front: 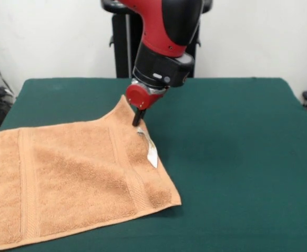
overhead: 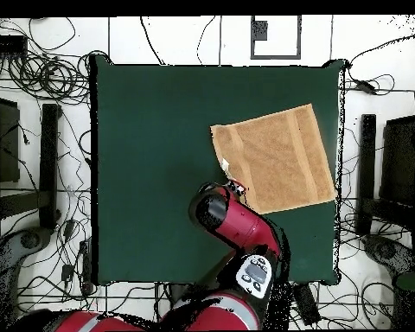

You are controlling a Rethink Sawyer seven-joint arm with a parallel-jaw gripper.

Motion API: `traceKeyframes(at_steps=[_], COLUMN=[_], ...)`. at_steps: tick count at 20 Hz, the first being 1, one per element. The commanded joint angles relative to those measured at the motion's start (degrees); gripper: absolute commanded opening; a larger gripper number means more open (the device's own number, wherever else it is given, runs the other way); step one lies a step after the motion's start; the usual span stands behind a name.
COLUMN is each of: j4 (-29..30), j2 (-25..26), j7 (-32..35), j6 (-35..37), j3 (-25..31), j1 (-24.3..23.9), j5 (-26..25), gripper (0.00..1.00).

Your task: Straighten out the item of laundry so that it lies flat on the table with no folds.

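The item of laundry (front: 74,178) is an orange-tan towel spread over the left part of the green table (front: 237,131). In the overhead view the towel (overhead: 276,158) lies at the table's (overhead: 150,130) right side. Its body lies mostly flat with band stripes showing. One corner is drawn up into a peak at my gripper (front: 137,118), which is shut on that corner. Below the gripper the towel's edge curls over, and a white tag (front: 151,151) shows there. From above, the arm's wrist (overhead: 213,210) covers the gripper.
The towel's left edge reaches the table's left border in the front view. Cables and stands (overhead: 48,156) lie on the floor round the table. The arm's base (overhead: 254,277) is at the table's edge.
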Motion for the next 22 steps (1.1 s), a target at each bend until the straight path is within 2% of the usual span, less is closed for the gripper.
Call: traceKeyframes(at_steps=[1, 22], j4=[4.35, 5.11], j2=[0.16, -0.64], j7=[9.07, 10.62], j6=[-2.91, -0.69], j3=[8.65, 9.3], j1=[2.8, 6.91], j5=[3.68, 9.31], gripper=[0.0, 0.0])
